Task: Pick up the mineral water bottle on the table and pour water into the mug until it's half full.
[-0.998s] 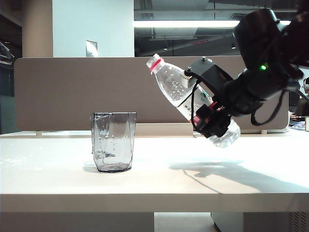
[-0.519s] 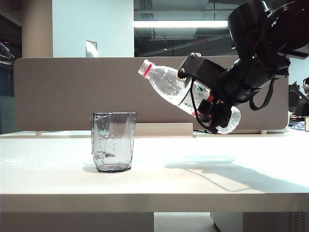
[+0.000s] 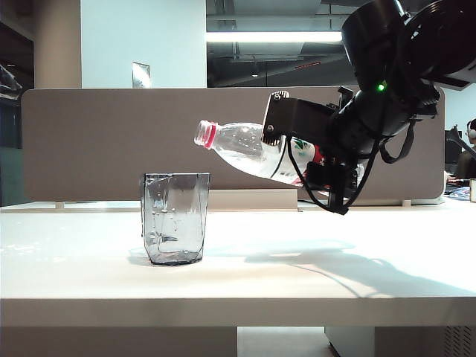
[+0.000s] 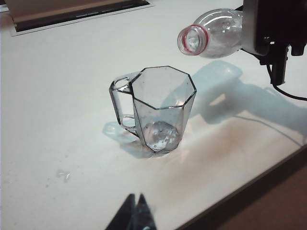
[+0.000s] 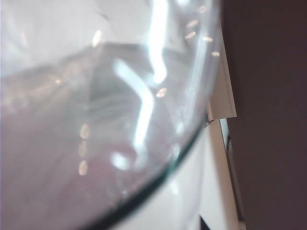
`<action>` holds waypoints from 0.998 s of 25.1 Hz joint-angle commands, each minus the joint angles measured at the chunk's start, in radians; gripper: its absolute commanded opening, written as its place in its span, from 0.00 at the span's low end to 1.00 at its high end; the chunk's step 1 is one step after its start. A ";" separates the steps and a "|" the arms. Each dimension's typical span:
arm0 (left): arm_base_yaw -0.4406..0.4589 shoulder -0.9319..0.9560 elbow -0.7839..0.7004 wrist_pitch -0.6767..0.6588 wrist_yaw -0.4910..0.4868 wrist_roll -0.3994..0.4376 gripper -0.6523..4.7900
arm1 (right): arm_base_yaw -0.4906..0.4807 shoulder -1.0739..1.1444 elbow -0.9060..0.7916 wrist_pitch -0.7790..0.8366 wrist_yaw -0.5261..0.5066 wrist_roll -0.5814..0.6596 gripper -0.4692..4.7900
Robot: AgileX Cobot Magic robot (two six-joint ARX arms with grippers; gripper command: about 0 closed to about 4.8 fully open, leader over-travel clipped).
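The mineral water bottle [image 3: 238, 149] lies almost level in the air, uncapped, its red-ringed mouth pointing left just above the mug's right rim. My right gripper [image 3: 297, 145] is shut on the bottle's labelled middle. The mug [image 3: 175, 219], a smoky faceted glass, stands upright on the table [image 3: 312, 282]. From the left wrist view the mug [image 4: 160, 108] shows a handle and a wet bottom, with the bottle [image 4: 211, 33] mouth a little beyond it; no stream is visible. My left gripper [image 4: 135, 207] hangs shut near the table's front edge, short of the mug. The bottle [image 5: 86, 120] fills the right wrist view.
A taupe divider panel [image 3: 97, 141] runs along the back of the table. The right arm's black cable [image 4: 280, 91] hangs near the tabletop to the right of the mug. The table's front edge [image 4: 249, 179] is close to my left gripper.
The right wrist has rolled, tipping the bottle from steeply raised to nearly level. Its mouth has swung left and down toward the mug. The mug and left gripper stayed still.
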 commanded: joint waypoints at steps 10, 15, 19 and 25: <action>0.001 0.000 0.006 0.013 -0.002 -0.003 0.11 | 0.018 -0.013 0.025 0.119 0.104 -0.154 0.52; 0.001 0.000 0.006 0.013 -0.002 -0.003 0.11 | 0.018 -0.013 0.074 0.115 0.118 -0.183 0.52; 0.001 0.000 0.006 0.013 -0.002 -0.003 0.11 | 0.019 -0.013 0.107 0.102 0.117 -0.220 0.52; 0.001 0.000 0.006 0.013 -0.002 -0.003 0.11 | 0.041 -0.013 0.111 0.103 0.122 -0.284 0.52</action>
